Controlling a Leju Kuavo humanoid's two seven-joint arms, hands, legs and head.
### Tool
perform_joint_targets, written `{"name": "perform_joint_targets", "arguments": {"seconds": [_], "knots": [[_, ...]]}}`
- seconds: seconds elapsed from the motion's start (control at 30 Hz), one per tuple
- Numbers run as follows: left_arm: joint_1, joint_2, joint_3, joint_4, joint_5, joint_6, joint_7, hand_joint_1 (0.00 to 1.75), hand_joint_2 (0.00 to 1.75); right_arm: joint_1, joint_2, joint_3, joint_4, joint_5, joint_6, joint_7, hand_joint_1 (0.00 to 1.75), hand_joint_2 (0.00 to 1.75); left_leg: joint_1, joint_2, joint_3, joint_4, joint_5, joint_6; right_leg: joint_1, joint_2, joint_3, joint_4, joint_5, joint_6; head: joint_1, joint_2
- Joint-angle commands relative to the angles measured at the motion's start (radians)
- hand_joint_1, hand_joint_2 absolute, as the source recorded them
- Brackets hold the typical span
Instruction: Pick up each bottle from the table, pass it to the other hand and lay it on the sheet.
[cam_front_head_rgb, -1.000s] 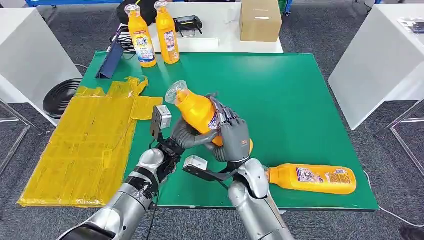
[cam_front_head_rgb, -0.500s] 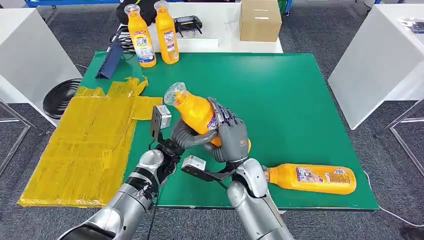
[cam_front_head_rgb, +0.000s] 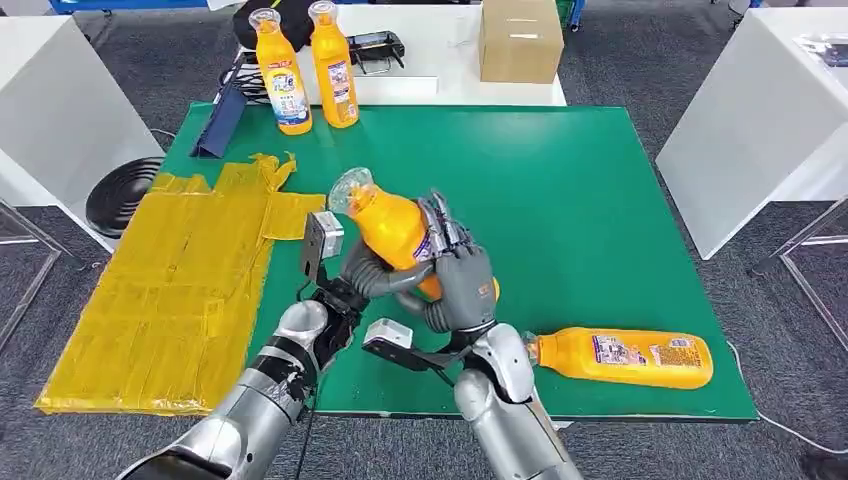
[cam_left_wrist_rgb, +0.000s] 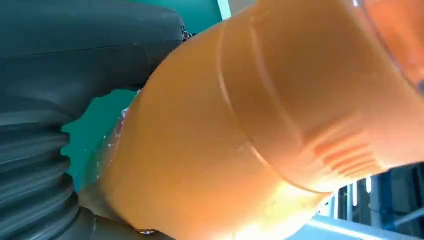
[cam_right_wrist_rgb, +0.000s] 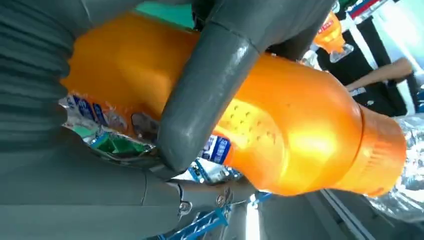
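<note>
Handover step, mid-air over green table. Orange juice bottle is tilted, cap end twd yellow sheet. Both hands are on it: right hand wraps lower body w/ fingers closed over label, left hand cups it from below. To do it well: get L grip firm before R lets go, then swing to sheet. Second bottle lies near front edge.

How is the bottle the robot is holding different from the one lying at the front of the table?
The held bottle is lifted off the green table, tilted with its cap up and away, gripped by the left robot hand and the right robot hand. The lying bottle rests flat on its side near the front edge, untouched. Both are orange with labels.
</note>
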Motion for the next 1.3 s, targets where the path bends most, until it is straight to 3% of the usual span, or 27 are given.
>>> {"name": "perform_joint_targets", "arguments": {"seconds": [0.03, 0.97, 1.13, 1.17, 1.27, 1.3], "knots": [[-0.035, 0.014, 0.019, -0.004, -0.009, 0.009, 0.019, 1.75, 1.75, 0.006, -0.047, 0.042, -0.066, -0.011, 0.026, -0.007, 0.00, 1.75, 0.000, 0.000, 0.003, -0.002, 0.000, 0.001, 0.000, -0.001, 0.003, -0.002, 0.000, 0.000, 0.000, 0.000], [-0.053, 0.017, 0.060, 0.034, -0.056, 0.077, 0.020, 1.75, 1.75, 0.009, -0.051, 0.032, -0.068, -0.034, 0.029, -0.009, 0.00, 1.75, 0.000, 0.000, 0.002, -0.001, 0.000, 0.001, 0.000, 0.000, 0.002, -0.001, 0.000, 0.000, 0.000, 0.000], [-0.076, 0.019, 0.090, 0.077, -0.163, 0.231, 0.034, 1.75, 1.75, 0.017, -0.052, 0.036, -0.083, -0.032, 0.025, -0.005, 0.00, 1.75, 0.000, -0.001, 0.004, -0.002, 0.000, 0.001, 0.000, -0.001, 0.004, -0.003, 0.000, 0.000, 0.000, 0.000], [-0.081, 0.020, 0.095, 0.080, -0.229, 0.324, 0.030, 1.75, 1.75, 0.021, -0.054, 0.038, -0.092, -0.032, 0.026, -0.001, 0.00, 1.75, 0.000, 0.000, 0.003, -0.002, 0.000, 0.001, 0.000, -0.001, 0.003, -0.002, 0.000, 0.000, 0.000, 0.000], [-0.083, 0.022, 0.097, 0.078, -0.228, 0.323, 0.030, 1.75, 1.75, 0.022, -0.054, 0.038, -0.092, -0.032, 0.026, -0.001, 0.00, 1.75, 0.000, 0.000, 0.003, -0.002, 0.000, 0.001, 0.000, -0.001, 0.003, -0.002, 0.000, 0.000, 0.000, 0.000], [-0.080, 0.021, 0.098, 0.073, -0.285, 0.394, 0.043, 1.75, 1.75, 0.027, -0.056, 0.041, -0.102, -0.030, 0.028, 0.001, 0.00, 1.75, 0.000, 0.000, 0.002, -0.001, 0.000, 0.001, 0.000, -0.001, 0.002, -0.001, 0.000, 0.000, 0.000, 0.000]]}}
